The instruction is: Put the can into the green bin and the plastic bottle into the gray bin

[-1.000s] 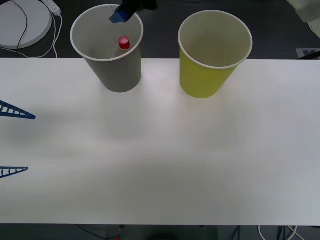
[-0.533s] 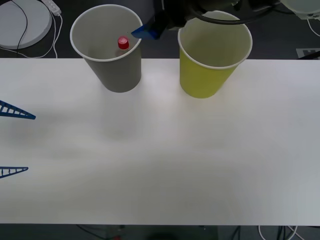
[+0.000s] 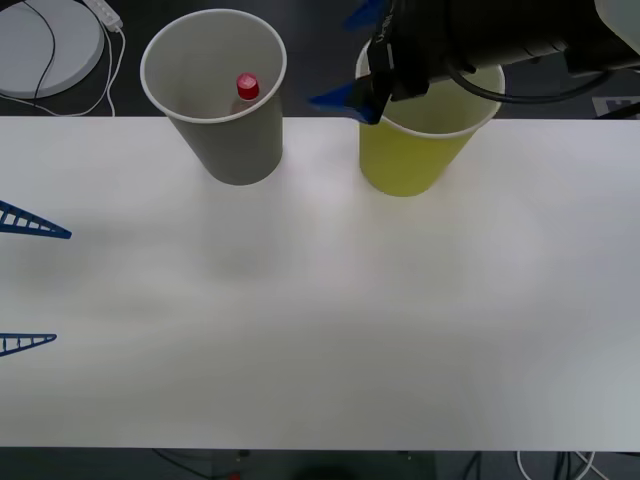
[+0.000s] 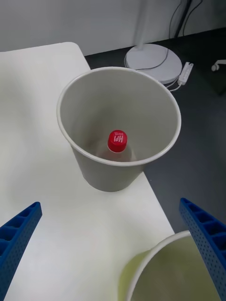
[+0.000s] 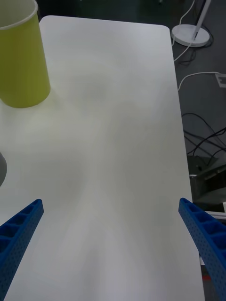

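- Front view, upper right of the frame: the right pincer point(image 3: 355, 60) hangs over the left rim of the green bin point(image 3: 415, 165), blue fingers spread wide apart, nothing between them.
- The dark arm behind it stretches across the top of the frame, covering part of the green bin's mouth.
- Upper left of centre in the front view stands the gray bin point(image 3: 235, 145), upright at the far edge of the white table point(image 3: 320, 300).
- And there inside the gray bin is the plastic bottle point(image 3: 247, 87), standing upright with its red cap showing against the bin's far wall.
- The right wrist view looks at a slant into the gray bin point(image 4: 108, 174): the plastic bottle point(image 4: 117, 141) stands on its floor, red cap up with white lettering, a little of the clear body visible below it.
- In that same view the two blue ribbed fingers sit at the bottom corners, wide apart, and the green bin's rim point(image 4: 155, 256) curves in at the lower right.
- The two bins stand near each other but not touching, a strip of table between them.
- At the left edge of the front view the left pincer point(image 3: 30, 285) is parked high over the table, its fingers spread, holding nothing.
- The left wrist view shows bare table point(image 5: 113, 141), the green bin point(image 5: 23, 70) in the upper left corner.
- Off the table, a round white lamp base point(image 3: 45, 45) with cables lies on the dark floor in the upper left of the front view.
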Robot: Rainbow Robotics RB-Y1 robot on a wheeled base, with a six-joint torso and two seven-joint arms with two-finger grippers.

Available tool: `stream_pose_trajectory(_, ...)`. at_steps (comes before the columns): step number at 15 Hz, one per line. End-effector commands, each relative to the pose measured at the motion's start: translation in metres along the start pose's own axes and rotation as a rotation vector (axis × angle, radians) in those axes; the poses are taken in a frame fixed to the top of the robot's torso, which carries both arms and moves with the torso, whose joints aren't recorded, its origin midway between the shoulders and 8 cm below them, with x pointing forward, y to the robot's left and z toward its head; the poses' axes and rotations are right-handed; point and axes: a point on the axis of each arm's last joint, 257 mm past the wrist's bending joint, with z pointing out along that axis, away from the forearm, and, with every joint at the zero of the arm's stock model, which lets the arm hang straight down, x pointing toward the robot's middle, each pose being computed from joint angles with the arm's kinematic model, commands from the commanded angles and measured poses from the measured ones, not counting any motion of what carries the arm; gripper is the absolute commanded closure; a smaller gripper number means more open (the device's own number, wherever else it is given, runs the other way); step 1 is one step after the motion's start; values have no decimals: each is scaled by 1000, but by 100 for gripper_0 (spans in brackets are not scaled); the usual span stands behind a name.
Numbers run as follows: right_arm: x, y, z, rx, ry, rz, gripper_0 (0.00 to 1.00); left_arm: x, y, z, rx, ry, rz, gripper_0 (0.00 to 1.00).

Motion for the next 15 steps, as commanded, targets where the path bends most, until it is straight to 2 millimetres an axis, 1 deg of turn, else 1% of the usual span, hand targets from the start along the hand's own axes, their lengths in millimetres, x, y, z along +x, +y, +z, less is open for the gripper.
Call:
stream_pose_trajectory(1, 14, 10, -11, -8, -19, -15, 0, 0, 0, 0, 0, 0, 0, 0)
stream_pose_trajectory(4, 27, 23, -22, -64, -62, 17, 0, 0, 0, 0, 0, 0, 0, 0)
stream_pose_trajectory(6, 35, 31, -28, -85, -77, 8, 0, 0, 0, 0, 0, 0, 0, 0)
stream_pose_trajectory(9, 52, 46, -41, -125, -118, -8, 0, 0, 0, 0, 0, 0, 0, 0)
stream_pose_trajectory(15, 90, 79, -59, -197, -189, -86, 0, 0, 0, 0, 0, 0, 0, 0)
